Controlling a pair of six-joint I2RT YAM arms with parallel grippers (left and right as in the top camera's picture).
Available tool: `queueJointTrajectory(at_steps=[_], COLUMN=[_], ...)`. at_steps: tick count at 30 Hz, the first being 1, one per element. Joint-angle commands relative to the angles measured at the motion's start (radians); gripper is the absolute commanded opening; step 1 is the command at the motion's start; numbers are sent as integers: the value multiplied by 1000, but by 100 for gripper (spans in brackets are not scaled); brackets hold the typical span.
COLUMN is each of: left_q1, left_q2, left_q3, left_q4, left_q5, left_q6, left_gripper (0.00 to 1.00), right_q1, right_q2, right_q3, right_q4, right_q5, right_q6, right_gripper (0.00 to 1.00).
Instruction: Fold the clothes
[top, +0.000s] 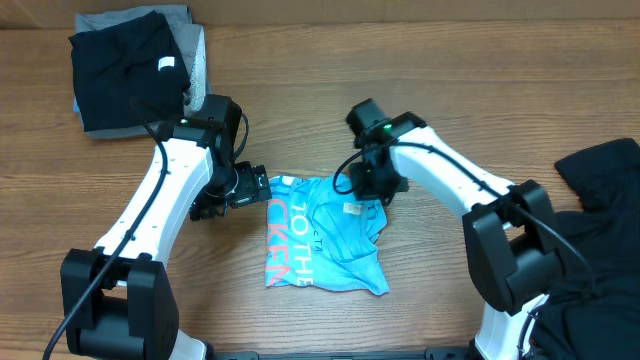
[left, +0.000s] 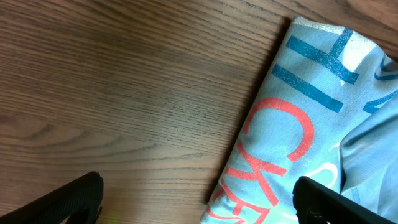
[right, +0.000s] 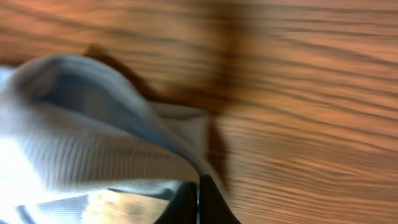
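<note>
Right gripper (right: 199, 200) is clamped tight. Its jaws meet on a fold of the blue T-shirt (top: 322, 235) at the top right corner, probably the neck going by the ribbing. Left gripper (top: 250, 188) is wide open and holds nothing. It hovers well above the table (top: 450, 80), with the shirt's left edge and coral lettering lying below its jaws.

Shirt is mid-table between the two arms, crumpled and only partly folded, with its lower right corner poking out. Black garment (top: 125, 70) sits folded on a grey one (top: 197, 50) at the far left corner. Another black heap (top: 600, 190) lies at the right edge, unfolded I'd say.

My read of the step: spread the shirt with the right gripper alone, then let go.
- Left side should stay open while the right pulls.
- Keep tension light so the small pinch doesn't slip.

Hard to tell:
- Right wrist view is blurred, so no call on how many layers are pinched or how deep.
- Overhead, the arm covers the grasp point.
- Left wrist view cuts the fingers off at the bottom edge, so exact height above the table is unclear.
- Lower shirt layers are hidden.
- Right heap runs out of frame.
</note>
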Motion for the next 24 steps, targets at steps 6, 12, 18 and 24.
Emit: queueJointTrajectory(at_steps=[6, 12, 18, 24], left_q1=[3, 3, 3, 3], left_q2=[2, 2, 2, 2], left_q3=[-5, -5, -5, -5], left_q4=[4, 4, 4, 4], left_q5=[-7, -6, -6, -6], left_q6=[-14, -14, -14, -14], left_gripper=[100, 100, 100, 100], right_q1=[-115, -153, -172, -173], right_q2=[7, 7, 7, 7], right_q3=[61, 60, 61, 146], right_q4=[-26, -26, -36, -130], right_q5=[54, 107, 122, 146], right_q6=[-21, -18, -16, 69], right_gripper=[4, 4, 83, 86])
